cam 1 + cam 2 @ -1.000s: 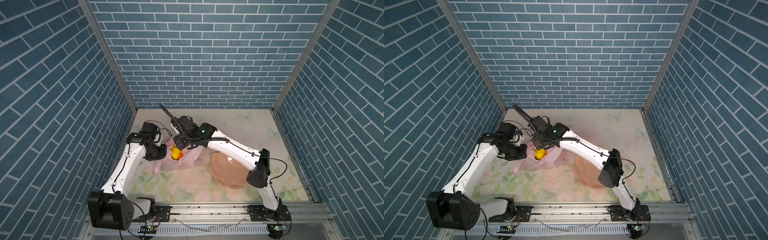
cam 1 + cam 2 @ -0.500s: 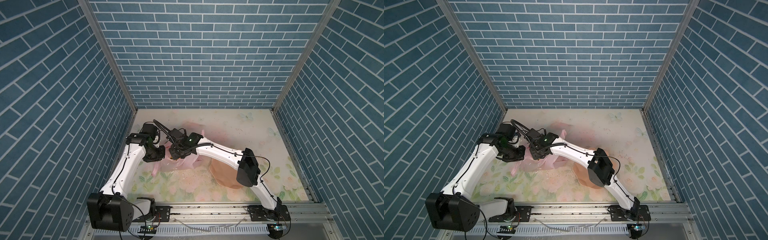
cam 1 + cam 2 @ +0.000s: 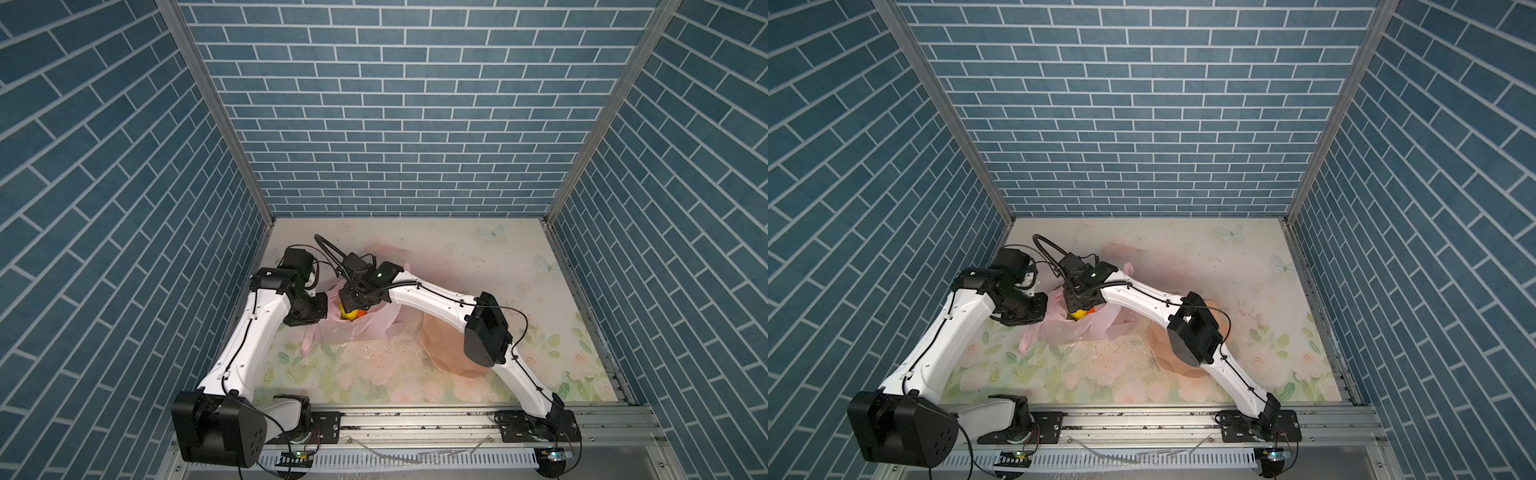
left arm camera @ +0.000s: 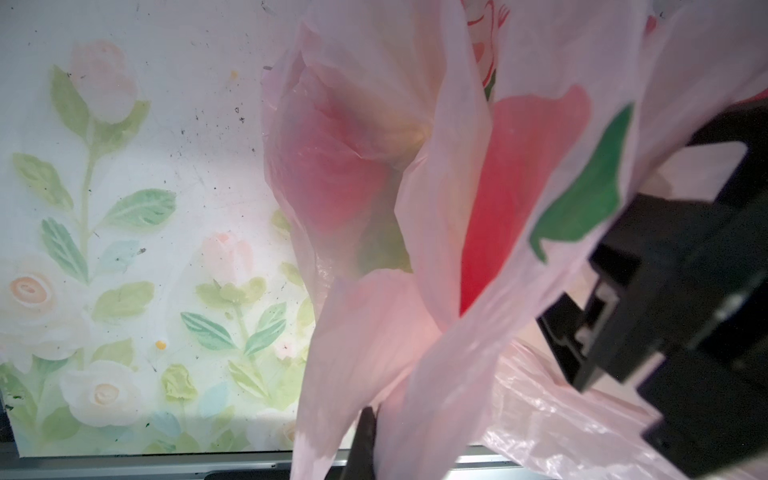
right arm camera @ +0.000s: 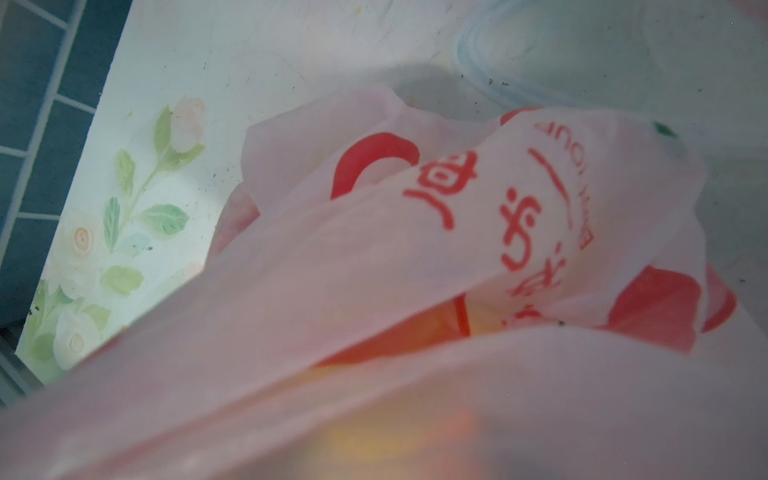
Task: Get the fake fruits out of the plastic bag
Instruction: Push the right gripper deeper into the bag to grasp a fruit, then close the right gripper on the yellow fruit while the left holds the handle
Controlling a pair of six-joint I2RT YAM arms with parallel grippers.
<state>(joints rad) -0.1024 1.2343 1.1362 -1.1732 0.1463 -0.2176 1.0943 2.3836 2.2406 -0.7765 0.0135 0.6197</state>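
Saw left gripper (image 3: 324, 309) clamped shut on rim of plastic bag (image 3: 368, 330), left of table (image 3: 457, 266) centre. Found right gripper (image 3: 352, 306) inside bag mouth over yellow and orange fake fruits (image 3: 351, 316); could not tell its opening.

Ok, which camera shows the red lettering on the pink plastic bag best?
The right wrist view: the red lettering is close and sharp on the plastic bag. The left wrist view shows only red and green print patches, no letters. In both top views the bag is too small to read.
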